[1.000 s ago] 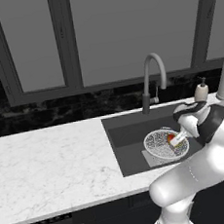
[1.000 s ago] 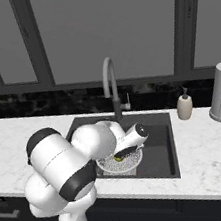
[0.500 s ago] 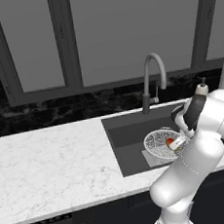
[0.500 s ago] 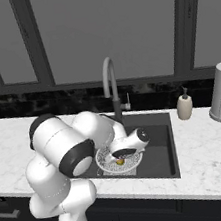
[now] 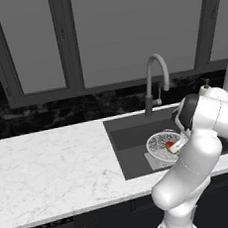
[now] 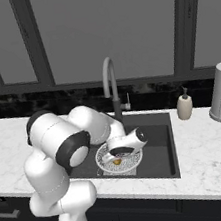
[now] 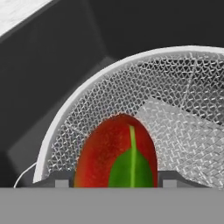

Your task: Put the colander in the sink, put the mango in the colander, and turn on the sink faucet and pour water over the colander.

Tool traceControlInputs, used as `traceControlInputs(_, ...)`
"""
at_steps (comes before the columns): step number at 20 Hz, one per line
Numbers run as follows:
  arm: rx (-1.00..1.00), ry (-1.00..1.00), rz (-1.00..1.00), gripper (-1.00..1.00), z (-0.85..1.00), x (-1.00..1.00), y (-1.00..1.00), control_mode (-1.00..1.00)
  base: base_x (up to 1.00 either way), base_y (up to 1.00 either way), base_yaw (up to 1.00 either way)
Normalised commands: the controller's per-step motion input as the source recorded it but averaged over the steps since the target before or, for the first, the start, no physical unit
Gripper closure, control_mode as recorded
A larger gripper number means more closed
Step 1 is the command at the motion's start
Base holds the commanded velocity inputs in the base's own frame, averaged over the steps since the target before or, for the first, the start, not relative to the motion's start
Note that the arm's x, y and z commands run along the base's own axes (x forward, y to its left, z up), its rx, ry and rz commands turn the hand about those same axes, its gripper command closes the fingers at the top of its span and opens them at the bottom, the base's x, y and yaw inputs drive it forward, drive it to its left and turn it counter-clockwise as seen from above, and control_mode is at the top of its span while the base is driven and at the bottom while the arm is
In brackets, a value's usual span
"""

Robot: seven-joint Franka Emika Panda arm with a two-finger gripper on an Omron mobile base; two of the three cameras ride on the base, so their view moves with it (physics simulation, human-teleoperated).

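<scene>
Hand view puts the red mango with its green streak (image 7: pixel 117 154) between our dark fingertips (image 7: pixel 59 178), low inside the silvery wire-mesh colander (image 7: pixel 183 113) in the dark gray sink (image 7: pixel 57 78). Since a second ago our gripper (image 6: pixel 115 157) has lowered over the colander; whether it still grips, we cannot tell. Judging by this, release comes next, then the gooseneck faucet (image 5: pixel 155 82).

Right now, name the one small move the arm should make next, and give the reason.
Probably open the jaws a little wider and lift the gripper straight up. The mango sits between the fingertips, low inside the colander, which already lies in the sink. No water runs from the sink faucet, so once the fruit is let go, its lever is likely next.
</scene>
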Motion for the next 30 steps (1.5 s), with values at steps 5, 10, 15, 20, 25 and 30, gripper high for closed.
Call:
traceControlInputs(5, 0.00, 0.00, 0.00, -1.00, 0.01, 0.00, 0.08, -1.00, 0.00, 0.00, 0.00)
traceControlInputs(10, 0.00, -0.03, 0.00, -1.00, 0.10, -0.02, 0.00, -1.00, 0.00, 0.00, 0.00)
traceControlInputs(15, 0.00, -0.09, 0.00, -1.00, 0.28, -0.10, 0.00, -1.00, 0.00, 0.00, 0.00)
traceControlInputs(20, 0.00, -0.21, 0.00, -1.00, 0.58, -0.26, -0.01, -1.00, 0.00, 0.00, 0.00)
traceControlInputs(25, 0.05, -0.22, 0.00, -1.00, 0.77, -0.16, -0.02, -1.00, 0.00, 0.00, 0.00)
traceControlInputs(30, 0.12, -0.19, 0.00, -1.00, 0.65, 0.00, 0.00, -1.00, 0.00, 0.00, 0.00)
